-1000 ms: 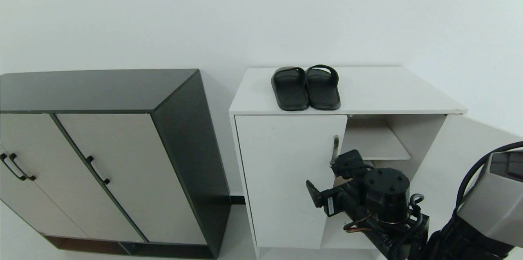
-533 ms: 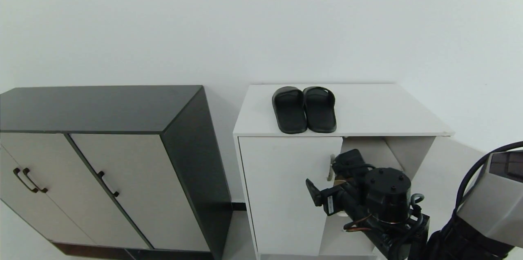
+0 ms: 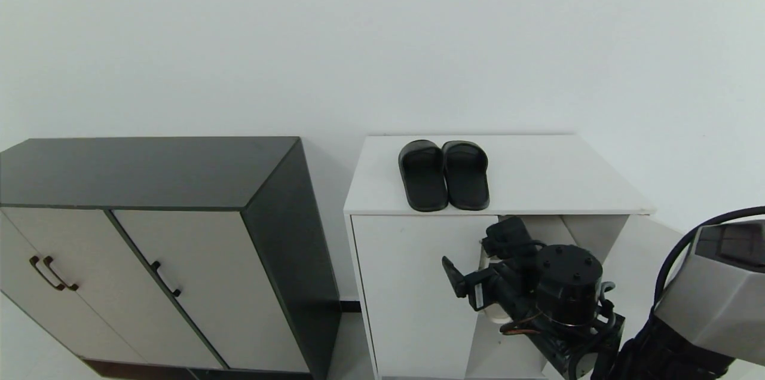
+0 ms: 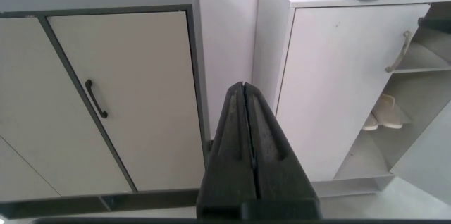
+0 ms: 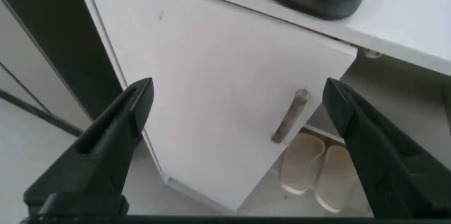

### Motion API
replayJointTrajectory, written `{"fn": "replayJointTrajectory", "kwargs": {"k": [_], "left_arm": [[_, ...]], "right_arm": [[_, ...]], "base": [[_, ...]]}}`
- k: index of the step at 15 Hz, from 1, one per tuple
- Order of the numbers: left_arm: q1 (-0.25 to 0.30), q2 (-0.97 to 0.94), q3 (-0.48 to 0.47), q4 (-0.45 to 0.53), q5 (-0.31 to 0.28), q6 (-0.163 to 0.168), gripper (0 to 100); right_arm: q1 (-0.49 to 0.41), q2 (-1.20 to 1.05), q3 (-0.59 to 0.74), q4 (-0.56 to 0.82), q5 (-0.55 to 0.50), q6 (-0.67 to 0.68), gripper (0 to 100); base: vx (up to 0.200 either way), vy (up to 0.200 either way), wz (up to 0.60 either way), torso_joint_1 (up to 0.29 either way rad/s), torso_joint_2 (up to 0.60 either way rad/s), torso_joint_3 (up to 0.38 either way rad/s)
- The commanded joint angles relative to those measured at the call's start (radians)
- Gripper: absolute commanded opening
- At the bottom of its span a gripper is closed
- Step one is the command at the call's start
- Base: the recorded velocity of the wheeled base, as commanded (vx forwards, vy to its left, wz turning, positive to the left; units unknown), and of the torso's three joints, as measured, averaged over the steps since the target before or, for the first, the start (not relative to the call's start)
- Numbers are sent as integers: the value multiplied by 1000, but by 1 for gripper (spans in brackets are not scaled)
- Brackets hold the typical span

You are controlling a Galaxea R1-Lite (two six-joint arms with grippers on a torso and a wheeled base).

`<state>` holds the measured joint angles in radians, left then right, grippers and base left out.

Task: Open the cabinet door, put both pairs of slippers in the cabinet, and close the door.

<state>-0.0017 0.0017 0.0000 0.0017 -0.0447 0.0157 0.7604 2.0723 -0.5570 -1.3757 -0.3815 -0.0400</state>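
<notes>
1. Black right fingers [image 5: 106, 146] stand wide apart with nothing between them, held just in front of the white cabinet's shut door [image 5: 211, 76].
2. Straight beyond the gap between those fingers is the door's slim metal handle [image 5: 289, 117]. The fingers are near it but not touching it.
3. Past the handle and lower than the fingertips, the other half of the white cabinet [image 3: 538, 177] stands open. A pair of white slippers [image 5: 317, 171] sits side by side inside it, low down.
4. Above the fingertips, a pair of black slippers [image 3: 423, 177] lies side by side on the cabinet top, close to its front edge.
5. Left fingers [image 4: 232, 132] are pressed together and hold nothing. They are well back from the furniture, between the white cabinet and a dark cabinet [image 3: 149, 171] with pale shut doors.
6. Judged step: the cabinet is open and one pair is stowed; the black pair is yet to be put in.
7. Likely next move: raise the open right fingers to the cabinet top, close them across the black pair, then carry it down into the open half.
</notes>
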Motion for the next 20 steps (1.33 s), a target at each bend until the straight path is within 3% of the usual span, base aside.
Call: {"fn": "replayJointTrajectory", "kwargs": {"k": [1, 4, 6, 9, 18, 20], "left_arm": [[0, 0, 0, 0, 0, 0, 0], [0, 0, 0, 0, 0, 0, 0], [0, 0, 0, 0, 0, 0, 0], [0, 0, 0, 0, 0, 0, 0], [0, 0, 0, 0, 0, 0, 0], [0, 0, 0, 0, 0, 1, 0]], "right_arm": [[0, -109, -84, 202, -2, 55, 100], [22, -302, -310, 771, -7, 224, 100], [54, -310, -435, 905, -79, 321, 100], [59, -202, -503, 899, -197, 368, 100], [59, -143, -495, 840, -211, 361, 100], [59, -141, -497, 840, -211, 361, 100]], "base": [[0, 0, 0, 0, 0, 0], [0, 0, 0, 0, 0, 0], [0, 0, 0, 0, 0, 0], [0, 0, 0, 0, 0, 0], [0, 0, 0, 0, 0, 0], [200, 0, 0, 2, 2, 2]]}}
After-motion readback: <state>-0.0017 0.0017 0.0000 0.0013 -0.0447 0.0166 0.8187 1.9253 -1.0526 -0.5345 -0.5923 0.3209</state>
